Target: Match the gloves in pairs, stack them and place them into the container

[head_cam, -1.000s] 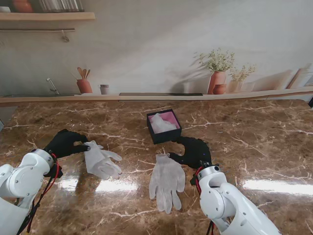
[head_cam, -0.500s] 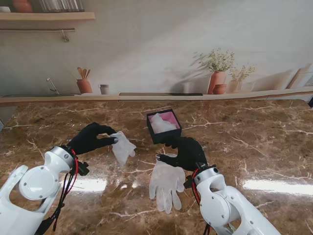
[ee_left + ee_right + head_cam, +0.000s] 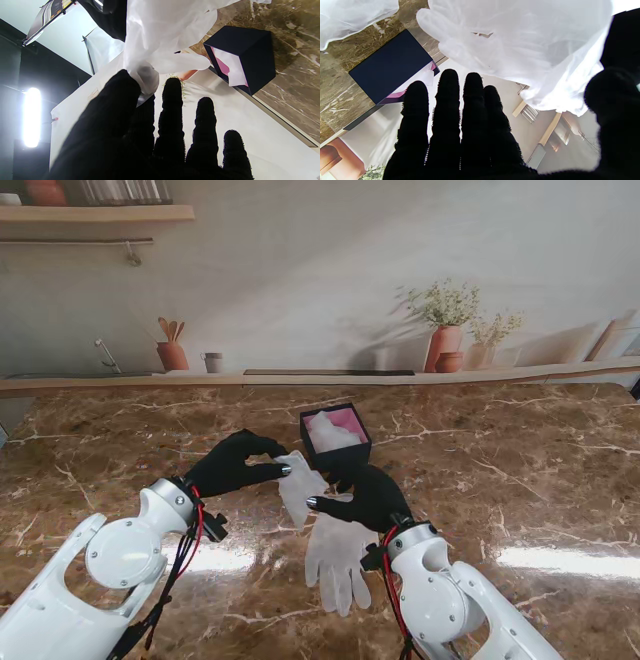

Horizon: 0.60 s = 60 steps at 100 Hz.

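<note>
Left hand [image 3: 232,465]: black-gloved, raised over the marble table [image 3: 520,470], thumb and forefinger pinched on a white glove [image 3: 298,485]. Glove hanging crumpled from the pinch, clear of the tabletop, just beside the box [image 3: 335,438] on its nearer-left corner. Same pinch seen from the left wrist: thumb [image 3: 117,100] pressed against bunched white fabric [image 3: 155,42], remaining three fingers extended and apart.

Right hand [image 3: 368,495]: black-gloved, fingers spread and extended, nothing held. Positioned over the cuff end of a second white glove [image 3: 338,555], thumb tip reaching toward the hanging glove; contact with either glove not discernible. From the right wrist: four fingers [image 3: 448,100] straight and side by side, thumb apart, white fabric [image 3: 520,40] in front of the palm.

Second glove: flat on the table, fingers pointing toward me, near the box on its nearer side.

Box: small, dark, open-topped, pink inside, with something white within; centre of table, farther from me than both hands.
</note>
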Tool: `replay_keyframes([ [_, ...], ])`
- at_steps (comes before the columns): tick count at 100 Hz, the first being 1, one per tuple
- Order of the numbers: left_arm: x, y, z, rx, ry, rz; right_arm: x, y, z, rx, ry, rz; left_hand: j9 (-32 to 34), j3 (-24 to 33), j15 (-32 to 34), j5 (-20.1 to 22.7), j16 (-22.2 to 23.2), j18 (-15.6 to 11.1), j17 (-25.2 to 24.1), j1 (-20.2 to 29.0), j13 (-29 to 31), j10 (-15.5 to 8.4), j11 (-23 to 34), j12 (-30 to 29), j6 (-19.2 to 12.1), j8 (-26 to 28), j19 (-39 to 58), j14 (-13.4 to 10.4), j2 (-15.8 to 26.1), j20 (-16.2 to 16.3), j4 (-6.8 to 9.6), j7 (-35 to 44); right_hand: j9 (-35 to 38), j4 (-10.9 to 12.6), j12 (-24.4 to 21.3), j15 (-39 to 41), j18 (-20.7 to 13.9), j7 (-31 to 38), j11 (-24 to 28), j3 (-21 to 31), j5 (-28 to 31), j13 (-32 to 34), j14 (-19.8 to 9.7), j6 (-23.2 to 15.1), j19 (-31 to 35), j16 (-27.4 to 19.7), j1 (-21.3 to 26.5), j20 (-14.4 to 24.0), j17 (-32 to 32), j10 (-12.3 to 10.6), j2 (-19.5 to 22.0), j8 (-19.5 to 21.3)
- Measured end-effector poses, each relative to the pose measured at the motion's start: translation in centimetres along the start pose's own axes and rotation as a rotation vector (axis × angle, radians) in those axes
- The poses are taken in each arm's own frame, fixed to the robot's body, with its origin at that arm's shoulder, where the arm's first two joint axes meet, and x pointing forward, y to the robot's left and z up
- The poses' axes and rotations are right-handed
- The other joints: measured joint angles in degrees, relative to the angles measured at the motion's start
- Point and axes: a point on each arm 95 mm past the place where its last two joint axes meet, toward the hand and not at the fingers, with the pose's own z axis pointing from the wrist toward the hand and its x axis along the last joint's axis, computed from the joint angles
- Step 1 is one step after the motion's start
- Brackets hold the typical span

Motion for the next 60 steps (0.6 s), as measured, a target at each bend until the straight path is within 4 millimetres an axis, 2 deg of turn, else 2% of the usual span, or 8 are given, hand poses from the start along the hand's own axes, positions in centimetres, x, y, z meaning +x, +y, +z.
replay_keyframes([
  [8, 0.3, 0.2, 0.2, 0.002, 0.007, 0.004, 0.1, 0.0, 0.1, -0.041, 0.013, -0.005, 0.0, 0.0, 0.0, 0.0, 0.0, 0.0, 0.0, 0.0, 0.0, 0.0, 0.0, 0.0, 0.0, -0.03, 0.0, 0.0, 0.0, 0.0, 0.0, 0.0, 5.8, 0.0, 4.81, 5.05, 0.55, 6.87, 5.38, 0.05, 6.78, 2.15, 0.02, -4.64, 2.86, 2.64, 1.91, 1.28, 1.14, -1.42, -2.38, 3.81],
  [15, 0.5, 0.4, 0.4, -0.001, 0.011, 0.012, 0.3, 0.1, 0.1, -0.108, 0.036, -0.044, 0.0, 0.0, 0.0, 0.0, 0.0, 0.0, 0.0, 0.0, 0.0, 0.0, 0.0, 0.01, 0.0, -0.03, 0.0, 0.0, 0.0, 0.0, 0.0, 0.0, 9.69, 0.0, 7.72, 7.93, 0.97, 13.78, 7.95, -4.53, 13.02, 4.13, -0.16, -9.61, 5.2, 4.39, 11.49, 2.6, 2.38, -2.52, -4.02, 7.85],
  [19, 0.5, 0.4, 0.4, -0.003, 0.012, 0.015, 0.4, 0.1, 0.1, -0.144, 0.049, -0.062, 0.0, 0.0, 0.0, 0.0, 0.0, 0.0, 0.0, 0.0, 0.0, 0.0, 0.0, 0.01, 0.0, -0.03, 0.0, 0.0, 0.0, 0.0, 0.0, 0.0, 11.45, 0.0, 8.5, 9.24, 1.14, 22.75, 8.54, -10.18, 16.41, 4.29, -0.51, -12.99, 6.5, 4.69, 19.07, 2.81, 2.54, -3.04, -3.77, 4.38],
  [22, 0.6, 0.5, 0.5, -0.005, 0.013, 0.017, 0.4, 0.1, 0.1, -0.169, 0.061, -0.058, 0.0, 0.0, 0.0, 0.0, 0.0, 0.0, 0.0, 0.0, 0.0, 0.0, 0.0, 0.05, 0.0, -0.25, 0.0, 0.0, 0.0, 0.0, -0.01, 0.0, 12.01, 0.0, 9.03, 9.79, 1.14, 29.62, 8.58, -9.06, 17.05, 4.33, -0.55, -15.11, 6.63, 4.7, 22.21, 3.3, 2.72, -3.14, -3.32, 0.59],
  [28, 0.7, 0.6, 0.6, -0.004, 0.014, 0.026, 0.6, 0.0, 0.1, -0.187, 0.088, -0.037, 0.0, 0.0, 0.0, 0.0, 0.0, 0.0, 0.0, 0.0, 0.0, 0.0, 0.0, 0.13, 0.0, -0.37, 0.0, 0.0, 0.0, 0.0, -0.01, 0.0, 12.65, -5.07, 11.3, 9.82, 1.14, 36.06, 7.88, 7.7, 18.95, 4.33, -0.57, -16.32, 7.29, 4.71, 19.97, 3.44, 2.79, -3.24, -4.26, -2.53],
  [33, 0.7, 0.6, 0.6, 0.003, 0.013, 0.043, 0.7, 0.0, 0.1, -0.181, 0.106, -0.028, 0.0, 0.0, 0.0, 0.0, 0.0, 0.01, 0.0, 0.0, 0.0, 0.0, 0.0, 0.15, 0.0, -1.09, 0.0, 0.0, 0.0, 0.0, -0.01, 0.0, 13.23, -7.86, 12.65, 9.82, 1.14, 37.85, 7.28, 14.76, 18.79, 4.33, -0.96, -16.55, 7.29, 4.71, 18.22, 3.98, 2.79, -3.81, -4.63, -1.69],
  [51, 0.7, 0.7, 0.5, 0.028, 0.019, 0.045, 0.9, 1.3, -0.5, -0.2, 0.137, -0.107, 0.0, -0.12, 0.0, 0.0, 0.01, 0.72, 0.0, 0.0, 0.01, 0.0, 0.0, 0.18, -1.47, -8.28, 0.98, 0.0, -1.48, 0.0, -0.01, 0.94, 14.67, -8.55, 12.33, 8.79, 1.14, 37.76, 4.61, 17.24, 19.28, 4.33, -1.15, -16.61, 7.32, 4.71, 17.38, 4.03, 2.85, -3.89, -5.09, -0.14],
  [60, 0.7, 0.8, 0.3, 0.061, 0.035, 0.058, 1.1, 2.2, -1.1, -0.223, 0.152, -0.121, 0.0, 0.02, 0.07, 1.21, 0.22, 1.4, 0.0, -0.1, 1.48, 0.0, 0.0, 0.18, -2.48, -12.64, 2.61, 0.16, -4.25, 0.0, -0.01, 1.7, 15.33, -8.56, 9.03, 7.86, 1.14, 37.17, 2.97, 17.24, 19.28, 4.36, -1.15, -15.7, 8.02, 4.59, 17.38, 4.05, 2.95, -3.89, -4.07, -6.01],
])
